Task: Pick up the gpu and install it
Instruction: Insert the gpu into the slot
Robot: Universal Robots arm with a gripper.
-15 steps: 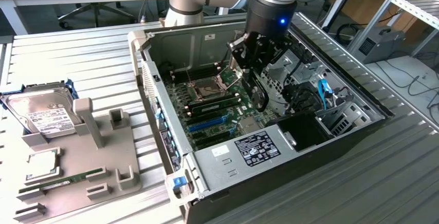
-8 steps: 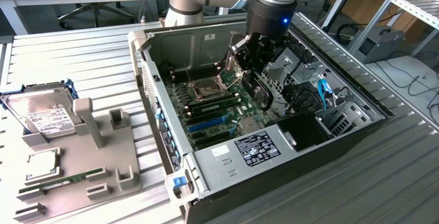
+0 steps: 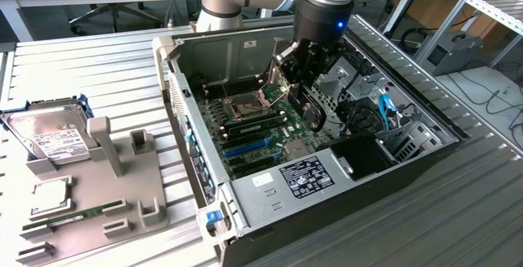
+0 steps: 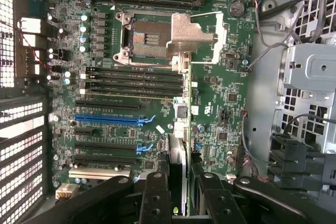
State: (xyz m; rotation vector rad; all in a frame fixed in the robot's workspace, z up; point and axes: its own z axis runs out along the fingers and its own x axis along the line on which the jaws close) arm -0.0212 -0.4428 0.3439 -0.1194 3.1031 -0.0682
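evidently the pick-up half was done: the black, articulated metal hand was clamped at a middling width on the gpu, a thin flat card seen edge-on as a pale silver-grey strip between the two dark fingers. the card hung above the green printed motherboard and, as far as i could judge, touched none of the slots. the long blue plastic expansion slot and the black slots beside it all lay bare, so the installing half looked not yet done.

in the upper middle of the exterior view the arm reached down into the open black-and-grey sheet-metal computer case, which lay on its side on the ribbed aluminium counter. inside it, the square cpu socket showed a shiny metal frame with its lever plate raised. the boxy grey power supply with a black label sat at the lower middle of that view.

at the exterior view's left, well apart from the case, a matt grey moulded plastic holder carried other parts. a silver hard drive with a white label stood at its upper end, and a slim green memory stick lay lower down. its upright posts stood with nothing between them.
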